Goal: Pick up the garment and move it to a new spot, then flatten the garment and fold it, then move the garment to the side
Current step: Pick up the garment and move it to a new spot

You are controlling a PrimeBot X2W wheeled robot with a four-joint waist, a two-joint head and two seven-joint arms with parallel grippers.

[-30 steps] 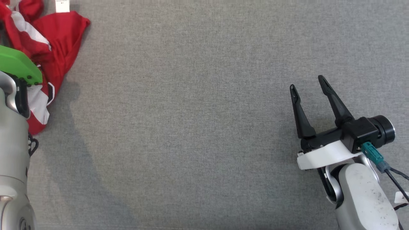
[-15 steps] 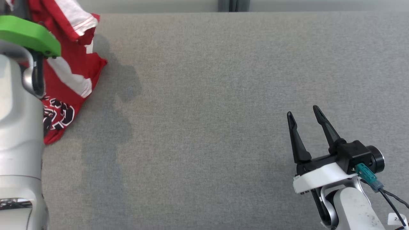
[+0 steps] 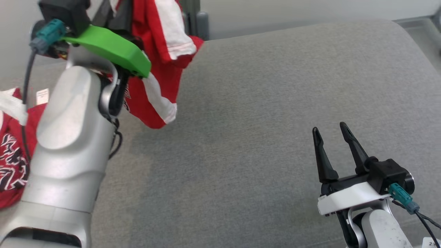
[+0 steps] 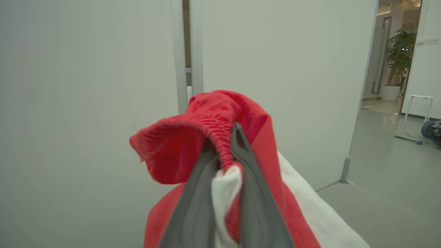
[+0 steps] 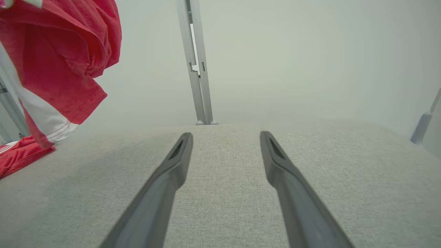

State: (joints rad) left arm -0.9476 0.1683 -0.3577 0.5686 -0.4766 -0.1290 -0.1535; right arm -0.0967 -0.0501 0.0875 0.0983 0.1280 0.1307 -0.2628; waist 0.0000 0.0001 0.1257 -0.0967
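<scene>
At upper left of the head view, the left claw (image 4: pixel 224 137) is pinching the red-and-white jersey (image 3: pixel 144 34). In the left wrist view the fingers are pressed together on a bunched red hem and a white fold. The jersey is raised and hangs off the claw, past the green wrist bracket (image 3: pixel 110 48), over the left part of the grey fabric surface (image 3: pixel 262 103). More red cloth with black-and-white print (image 3: pixel 10 162) lies low at far left; can't tell if it's the same piece. The right claw (image 3: pixel 329 127) sits at lower right, fingers spread wide and empty, pointing across the surface, well apart from the jersey. White partition panels (image 4: pixel 275 69) stand behind.
</scene>
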